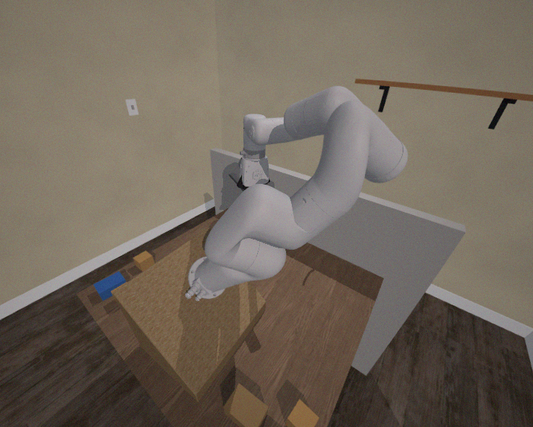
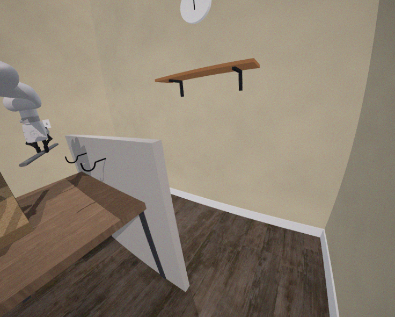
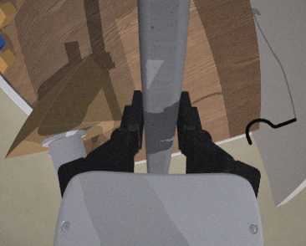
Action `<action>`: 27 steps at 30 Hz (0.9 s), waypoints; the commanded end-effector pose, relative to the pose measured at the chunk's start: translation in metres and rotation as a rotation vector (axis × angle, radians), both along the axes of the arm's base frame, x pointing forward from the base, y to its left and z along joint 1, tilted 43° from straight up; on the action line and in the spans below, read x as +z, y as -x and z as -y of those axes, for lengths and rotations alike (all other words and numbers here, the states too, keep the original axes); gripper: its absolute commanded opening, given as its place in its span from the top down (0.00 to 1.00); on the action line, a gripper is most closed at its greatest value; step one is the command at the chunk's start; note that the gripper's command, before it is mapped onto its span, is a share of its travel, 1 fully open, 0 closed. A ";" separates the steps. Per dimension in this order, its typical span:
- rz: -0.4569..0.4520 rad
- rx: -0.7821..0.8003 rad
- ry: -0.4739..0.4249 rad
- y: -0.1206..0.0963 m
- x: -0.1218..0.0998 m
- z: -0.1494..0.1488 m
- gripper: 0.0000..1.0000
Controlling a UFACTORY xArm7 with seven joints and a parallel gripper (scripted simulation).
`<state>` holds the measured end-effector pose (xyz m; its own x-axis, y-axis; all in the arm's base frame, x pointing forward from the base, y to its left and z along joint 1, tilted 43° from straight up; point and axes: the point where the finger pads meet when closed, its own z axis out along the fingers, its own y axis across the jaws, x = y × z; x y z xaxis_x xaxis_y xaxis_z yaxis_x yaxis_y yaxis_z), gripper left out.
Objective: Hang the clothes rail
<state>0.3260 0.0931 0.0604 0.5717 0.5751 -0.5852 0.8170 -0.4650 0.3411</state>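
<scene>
Rail (image 3: 162,48) far end cut off.

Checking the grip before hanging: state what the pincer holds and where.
The pincer is shut on the grey clothes rail, its fingers clamping the rail's sides partway along the bar.

One clothes rail (image 2: 37,153), two wall hooks (image 2: 75,158) (image 2: 92,164), one gripper (image 2: 42,148), one white panel (image 2: 131,185), one wall shelf (image 2: 207,70) on two brackets, one clock (image 2: 195,9), one blue block (image 1: 108,284), three tan blocks (image 1: 143,259) (image 1: 245,407) (image 1: 302,415)

Grey clothes rail (image 3: 162,48), black hooks (image 2: 76,158), white panel (image 2: 131,171)
</scene>
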 end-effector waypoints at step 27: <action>0.003 0.003 -0.003 0.003 0.038 0.038 1.00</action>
<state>0.3223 0.0573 0.0935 0.5724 0.5748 -0.5848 0.8165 -0.4657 0.3414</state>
